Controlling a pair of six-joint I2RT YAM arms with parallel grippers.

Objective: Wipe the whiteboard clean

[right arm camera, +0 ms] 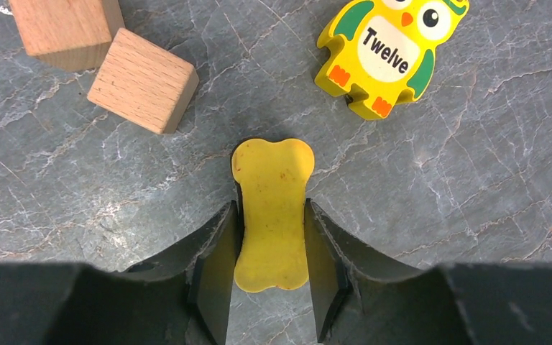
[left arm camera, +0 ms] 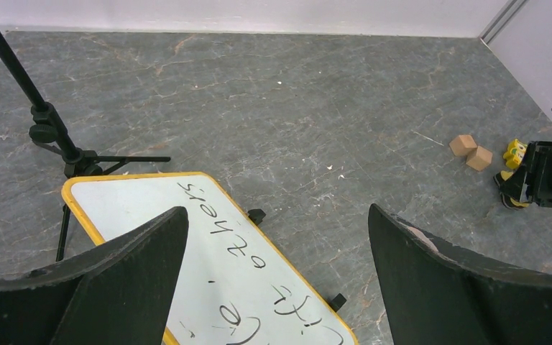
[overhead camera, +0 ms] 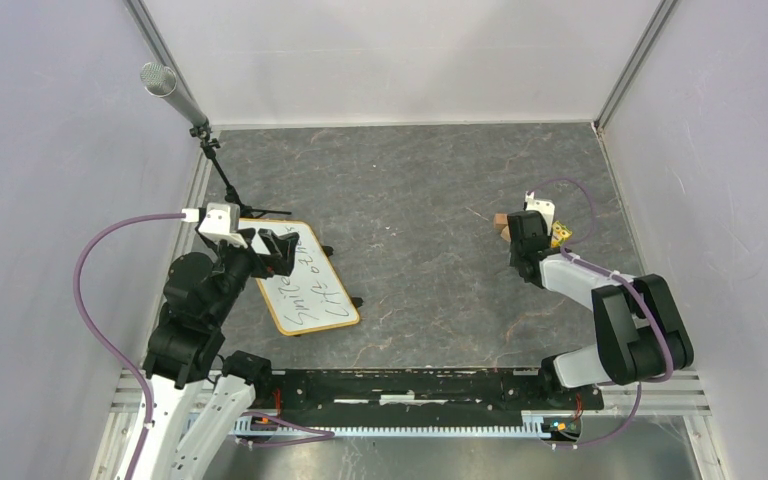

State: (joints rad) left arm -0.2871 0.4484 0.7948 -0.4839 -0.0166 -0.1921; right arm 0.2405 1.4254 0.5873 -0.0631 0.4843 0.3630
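Right wrist, right hand (right arm camera: 270,207) pinching smooth yellow bone-shaped piece (right arm camera: 273,169), left hand (left arm camera: 277,210) wide above whiteboard (left arm camera: 133,201)

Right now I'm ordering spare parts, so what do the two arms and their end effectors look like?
The left arm and the right arm mix black joints with white links. A purple cable loops to each wrist, beside a white camera block. The left end effector and the right end effector each have two black, wedge-shaped fingers.
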